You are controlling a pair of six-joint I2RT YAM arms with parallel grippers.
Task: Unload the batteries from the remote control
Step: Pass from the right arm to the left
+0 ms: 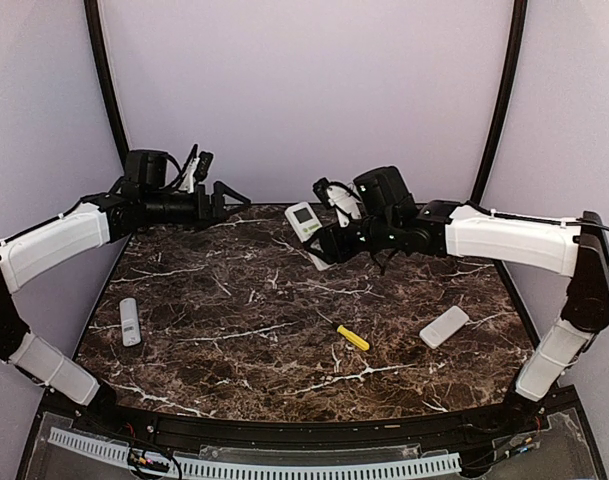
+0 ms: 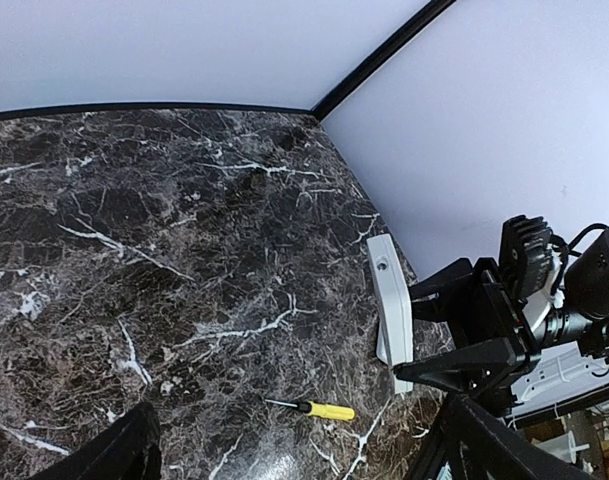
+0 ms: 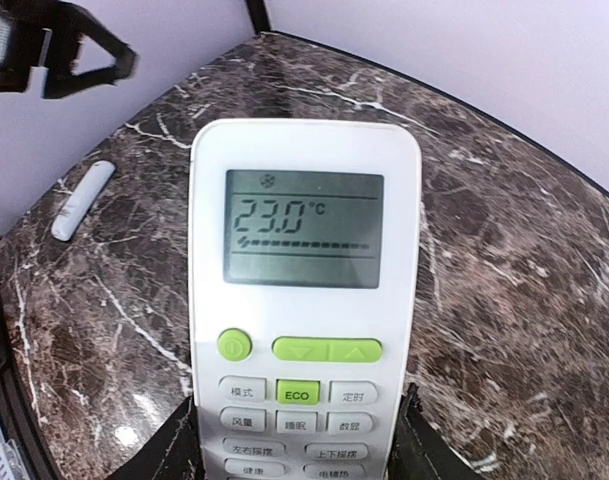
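Note:
My right gripper (image 1: 331, 243) is shut on the lower end of a white air-conditioner remote (image 1: 306, 222) and holds it above the back of the table. In the right wrist view the remote (image 3: 302, 300) faces the camera, its screen lit and reading 23.0 °C, with my gripper (image 3: 296, 432) clamping its sides. The left wrist view shows the same remote (image 2: 392, 310) edge-on. My left gripper (image 1: 234, 195) is open and empty, raised at the back left and pointing toward the remote. No batteries are in view; the remote's back is hidden.
A yellow-handled screwdriver (image 1: 353, 338) lies mid-table, also in the left wrist view (image 2: 319, 409). A small white remote (image 1: 130, 321) lies at the left, also in the right wrist view (image 3: 82, 200). Another white remote (image 1: 444, 326) lies at the right. Purple walls enclose the marble table (image 1: 234, 300).

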